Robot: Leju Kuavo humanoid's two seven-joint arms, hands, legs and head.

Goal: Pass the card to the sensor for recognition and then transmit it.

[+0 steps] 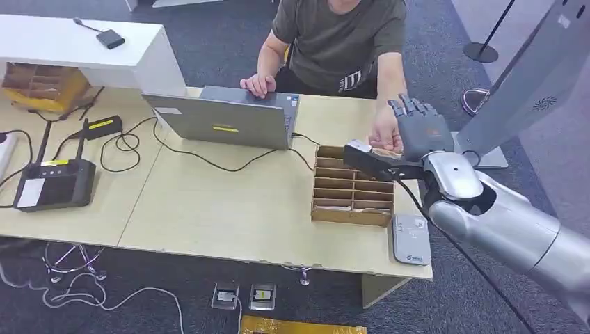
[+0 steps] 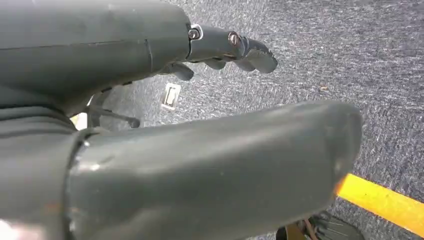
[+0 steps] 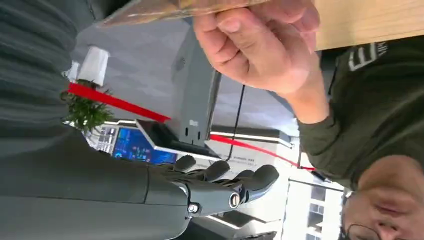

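My right hand is raised above the far end of the cardboard organizer, fingers straight and spread, thumb stretched out to the side. A person's hand pinches the card, whose pale edge shows just above my thumb; my fingers stand well apart from it. The white card sensor lies flat on the table by the near right edge, below my forearm. My left hand hangs over the carpet with nothing in it, fingers loosely extended.
The person sits across the table behind an open laptop, their other hand on it. A black router with cables sits at the left. A grey kiosk stand rises at the right, close to my arm.
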